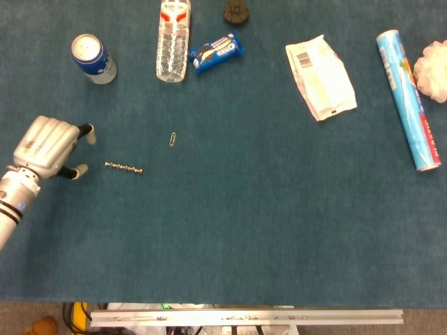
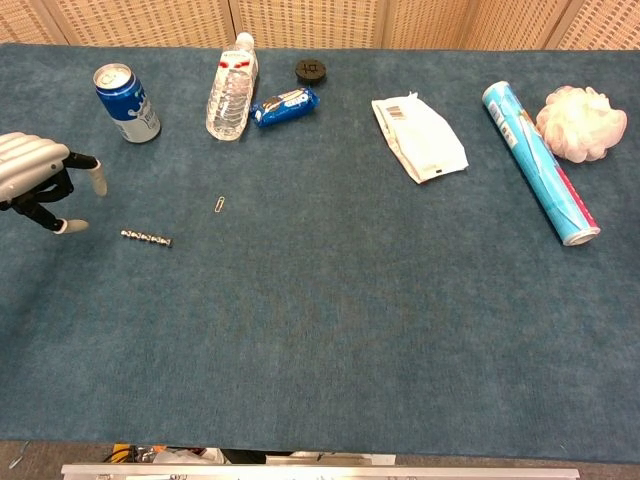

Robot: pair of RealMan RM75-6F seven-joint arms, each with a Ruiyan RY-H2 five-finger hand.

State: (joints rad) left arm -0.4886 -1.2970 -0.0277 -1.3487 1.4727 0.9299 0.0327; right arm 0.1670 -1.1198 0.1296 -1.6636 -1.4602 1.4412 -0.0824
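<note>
Currently my L hand (image 1: 47, 146) sits at the table's left edge, fingers spread apart, nothing in it, fingertips (image 1: 82, 168) pointing toward the small metal drill bit, which lies flat on the blue cloth (image 1: 230, 230) just beside them, not touching. Chest view agrees: L hand (image 2: 35, 175) low over the cloth, drill bit to its right with a gap between. R hand not seen in either view. My guess is the hand is held palm-down with thumb and finger parted so it can straddle something that thin and flat. Paperclip (image 1: 172, 139) lies near the drill bit, up and to the right, apart from it. Back row looks laid out as spares: soda can (image 1: 93, 58) upright, open top; water bottle (image 1: 172, 43) lying down; cookie pack (image 1: 216, 51) just beside the bottle; black cap (image 1: 237, 10) at the far edge. Right side: white pouch (image 1: 320, 78) flat, blue roll (image 1: 409, 100) lying lengthwise, bath pouf (image 1: 432, 70) just beside its far end. Count: 1 drill bit, 1 clip, 1 can, 1 bottle, 1 cookie pack, 1 cap, 1 pouch, 1 roll, 1 pouf.
</note>
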